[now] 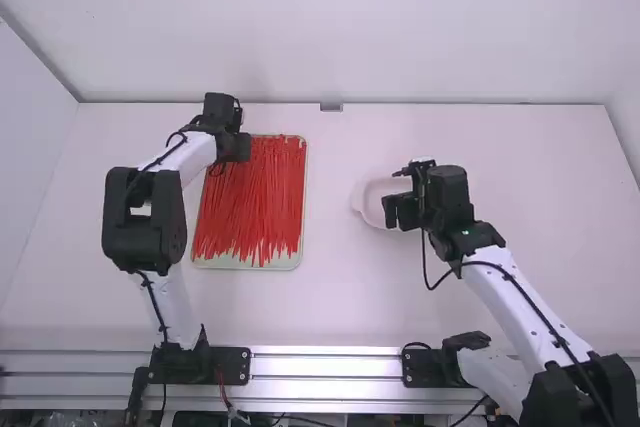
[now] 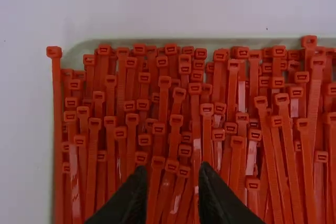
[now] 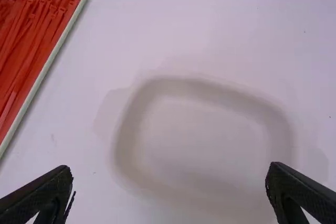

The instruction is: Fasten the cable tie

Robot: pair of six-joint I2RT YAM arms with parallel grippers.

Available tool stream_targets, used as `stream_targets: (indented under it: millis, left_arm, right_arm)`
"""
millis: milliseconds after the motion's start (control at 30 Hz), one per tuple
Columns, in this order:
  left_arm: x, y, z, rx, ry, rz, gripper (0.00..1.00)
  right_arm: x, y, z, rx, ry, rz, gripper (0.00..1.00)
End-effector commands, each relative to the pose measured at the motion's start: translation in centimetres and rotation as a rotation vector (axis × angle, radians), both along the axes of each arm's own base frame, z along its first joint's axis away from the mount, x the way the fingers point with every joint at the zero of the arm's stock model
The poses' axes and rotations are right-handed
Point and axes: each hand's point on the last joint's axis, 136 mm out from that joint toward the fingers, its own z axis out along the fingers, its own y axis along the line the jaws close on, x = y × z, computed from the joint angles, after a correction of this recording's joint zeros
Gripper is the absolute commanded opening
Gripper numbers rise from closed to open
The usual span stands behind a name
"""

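Note:
A dense pile of orange-red cable ties (image 1: 252, 202) (image 2: 173, 108) lies on a pale tray (image 1: 297, 265) (image 2: 84, 45), left of the table's middle. My left gripper (image 1: 226, 139) (image 2: 169, 179) hangs over the tray's far left corner. It is open by a narrow gap just above the ties' heads and grips nothing. My right gripper (image 1: 403, 210) (image 3: 168, 174) is open wide and empty above a shallow white dish (image 1: 366, 199) (image 3: 205, 135). The tie pile (image 3: 26, 30) lies off to one side of that dish.
The dish holds nothing. The tray's rim (image 3: 48, 69) ends a short way from the dish. Bare white table lies to the right and toward the front. A white back wall bounds the table's far edge, with a small grey clip (image 1: 331, 105) at its base.

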Motion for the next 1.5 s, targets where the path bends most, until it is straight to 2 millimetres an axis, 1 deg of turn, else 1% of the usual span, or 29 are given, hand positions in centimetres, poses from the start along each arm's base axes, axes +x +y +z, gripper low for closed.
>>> stream_targets:
  millis: [0,100,233,300,433,833,1200,1400,1433,1467]
  left_arm:
    - [-0.6,0.6,-2.5,0.005,0.051,0.015,0.26]
    - [-0.6,0.3,-3.6,0.005,0.065,0.010,0.26]
    - [-0.8,0.8,-3.9,0.004,0.072,0.020,0.20]
    - [-0.7,0.8,-3.9,0.011,0.065,0.027,0.19]
    - [-0.7,2.2,-4.0,0.051,0.058,0.086,0.20]
    - [-1.0,2.0,-5.2,0.050,0.033,0.082,0.23]
    - [-0.9,1.9,-5.1,0.047,0.028,0.080,0.20]
    - [-0.8,1.9,-5.1,0.051,0.024,0.077,0.21]
    - [-0.9,1.8,-5.1,0.054,0.027,0.072,0.20]
    - [-0.9,2.2,-5.1,0.058,0.029,0.080,0.20]
  right_arm:
    - [0.6,0.1,1.8,0.014,-0.045,-0.001,0.98]
    - [0.6,0.1,1.8,0.014,-0.045,-0.001,0.98]
    - [0.6,0.1,1.8,0.014,-0.046,0.000,0.98]
    - [0.5,0.3,1.8,0.014,-0.045,0.005,0.98]
    - [0.5,0.4,1.8,0.014,-0.046,0.008,0.99]
    - [0.6,0.4,2.0,0.016,-0.053,0.006,0.99]
    - [0.5,0.6,2.0,0.016,-0.053,0.014,0.99]
    - [0.5,0.7,2.0,0.016,-0.053,0.016,0.99]
    - [0.6,0.6,2.0,0.016,-0.053,0.013,0.99]
    - [0.6,0.6,2.0,0.016,-0.053,0.013,0.99]
